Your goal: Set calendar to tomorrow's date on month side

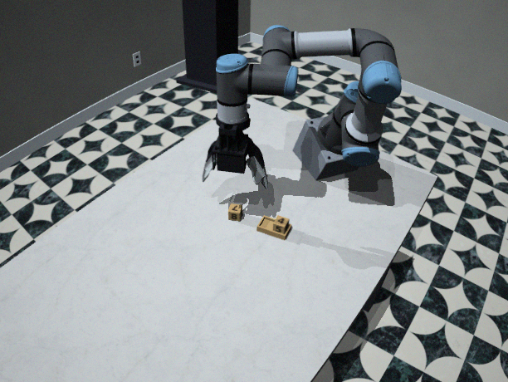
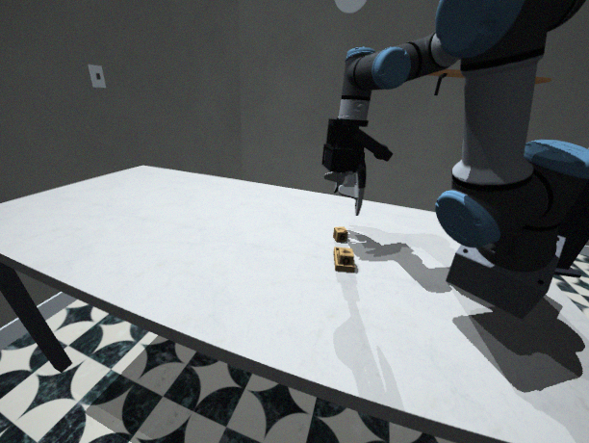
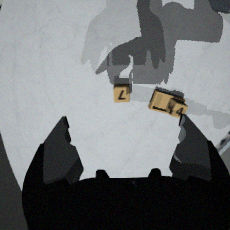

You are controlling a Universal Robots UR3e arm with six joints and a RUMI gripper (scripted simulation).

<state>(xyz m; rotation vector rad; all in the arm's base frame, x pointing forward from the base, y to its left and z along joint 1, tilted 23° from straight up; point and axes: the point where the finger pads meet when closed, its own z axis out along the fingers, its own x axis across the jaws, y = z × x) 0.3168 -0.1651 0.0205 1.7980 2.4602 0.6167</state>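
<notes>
Top view: hand wide apart above the loose cube

The hand [image 1: 235, 184] [image 2: 347, 202] [image 3: 123, 116] hangs, fingers spread, nothing between them! Below, one cube [image 1: 235, 212] [image 2: 340, 234] [image 3: 121, 93] sits on the surface [image 1: 166, 270] [image 2: 192, 250] [image 3: 45, 65], beside the tray [image 1: 271, 233] [image 2: 345, 270] [image 3: 159, 102]; the other cube [image 1: 281, 224] [image 2: 345, 256] [image 3: 178, 108], 4 on top, occupies one end of that tray.

Number cubes [image 1: 235, 212] [image 2: 341, 234] [image 3: 121, 94] and tray [image 1: 271, 235] [image 2: 345, 269] [image 3: 158, 106]: wood-like, tan. Tabletop [image 1: 174, 266] [image 2: 202, 250] [image 3: 45, 65]: smooth, pale, faintly veined like marble. Pincer [image 1: 235, 168] [image 2: 347, 199] [image 3: 123, 116]: matt black body. Arm joint caps [image 1: 382, 82] [image 2: 391, 67]: smooth blue, plastic-looking. Floor [image 1: 456, 291] [image 2: 212, 404]: marble-look tile.
</notes>
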